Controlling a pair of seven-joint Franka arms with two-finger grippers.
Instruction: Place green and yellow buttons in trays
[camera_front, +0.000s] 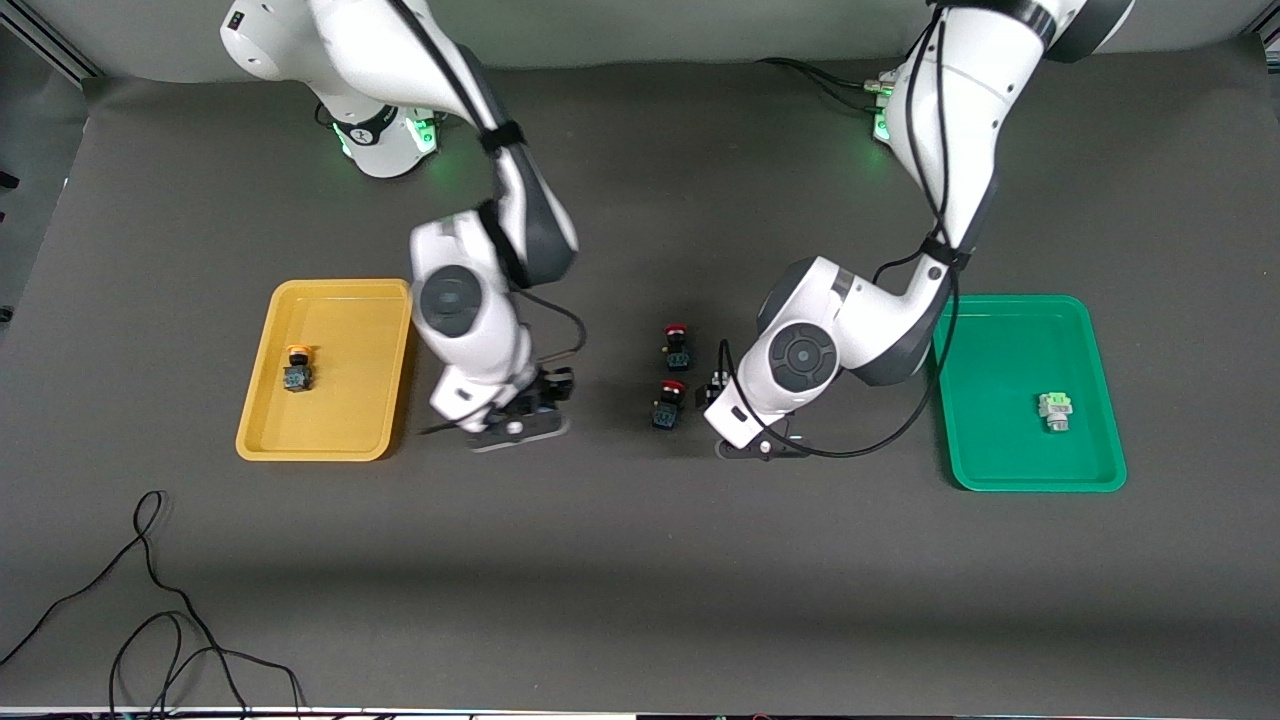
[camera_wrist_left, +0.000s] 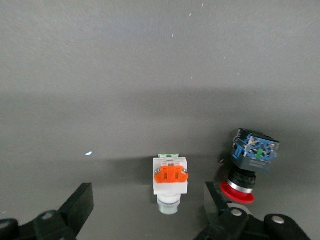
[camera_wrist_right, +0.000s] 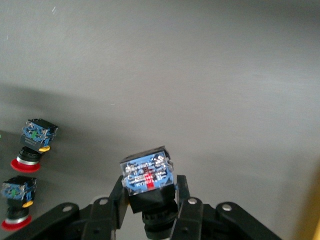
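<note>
My right gripper (camera_front: 548, 392) (camera_wrist_right: 150, 195) is shut on a black-and-blue-bodied button (camera_wrist_right: 148, 179) and holds it over the table beside the yellow tray (camera_front: 262, 420); its cap is hidden. One yellow-orange-capped button (camera_front: 297, 368) lies in the yellow tray. A white-bodied, green-faced button (camera_front: 1055, 410) lies in the green tray (camera_front: 965, 460). My left gripper (camera_front: 722, 400) (camera_wrist_left: 147, 194) is open, low over the table, its fingers (camera_wrist_left: 80, 205) either side of a white-bodied button with an orange clip (camera_wrist_left: 170, 182); that button's face does not show.
Two red-capped black-and-blue buttons (camera_front: 677, 345) (camera_front: 668, 402) stand mid-table beside the left gripper; one shows close to its finger in the left wrist view (camera_wrist_left: 250, 160). Both show in the right wrist view (camera_wrist_right: 32, 142) (camera_wrist_right: 17, 197). Loose black cable (camera_front: 150, 600) lies near the front camera.
</note>
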